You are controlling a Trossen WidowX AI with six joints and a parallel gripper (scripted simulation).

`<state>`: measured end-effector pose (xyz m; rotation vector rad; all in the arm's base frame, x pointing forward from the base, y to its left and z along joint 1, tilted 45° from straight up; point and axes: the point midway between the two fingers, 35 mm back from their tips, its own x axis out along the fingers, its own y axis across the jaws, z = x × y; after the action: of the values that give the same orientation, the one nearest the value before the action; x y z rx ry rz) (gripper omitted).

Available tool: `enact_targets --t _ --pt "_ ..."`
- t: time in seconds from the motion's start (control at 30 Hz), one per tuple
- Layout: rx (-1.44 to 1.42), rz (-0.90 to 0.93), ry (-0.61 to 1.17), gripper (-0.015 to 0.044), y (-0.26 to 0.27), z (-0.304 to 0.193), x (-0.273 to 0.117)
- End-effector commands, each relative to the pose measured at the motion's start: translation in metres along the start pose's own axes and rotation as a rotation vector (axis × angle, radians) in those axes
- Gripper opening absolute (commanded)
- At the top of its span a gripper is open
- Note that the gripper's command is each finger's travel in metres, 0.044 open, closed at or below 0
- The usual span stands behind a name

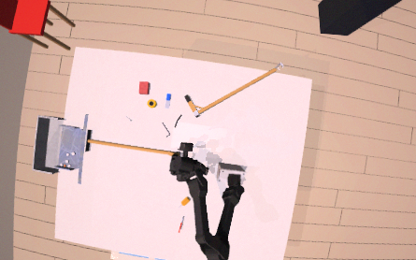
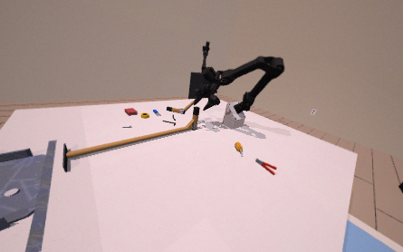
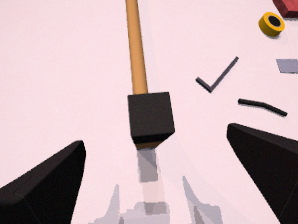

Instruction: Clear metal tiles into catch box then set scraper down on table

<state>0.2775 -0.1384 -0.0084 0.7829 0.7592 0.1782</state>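
The long scraper [image 1: 131, 147] [image 2: 131, 140] lies on the table, its dark blade [image 2: 65, 158] just outside the bar at the near edge of the steel plate [image 1: 72, 134] [image 2: 4, 176]. Its upright black grip [image 2: 196, 111] [image 3: 151, 115] stands at the other end. My gripper [image 2: 206, 103] [image 3: 158, 138] is open and empty, above and behind that grip, with a finger on each side in the wrist view. Several small pale tiles [image 1: 73, 153] [image 2: 12, 192] lie on the plate. The catch box [image 1: 43, 145] is at the plate's far end; its inside is too dark to read.
A second long-handled tool [image 1: 238, 91] lies at the back right. A red block [image 1: 144, 88], yellow tape roll [image 1: 151, 103], blue-handled tool [image 1: 168, 100] and black bent rods [image 3: 217, 77] [image 3: 262, 106] lie beyond the scraper. An orange screwdriver [image 2: 238, 147] and red pliers [image 2: 267, 167] lie nearer.
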Motion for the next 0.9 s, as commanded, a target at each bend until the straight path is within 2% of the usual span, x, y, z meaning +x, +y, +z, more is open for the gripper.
enact_targets --t 0.0,0.87 --pt "0.009 -0.003 0.009 0.044 -0.001 -0.004 0.008" --pt "0.009 0.0 0.005 0.044 0.001 -0.004 0.05"
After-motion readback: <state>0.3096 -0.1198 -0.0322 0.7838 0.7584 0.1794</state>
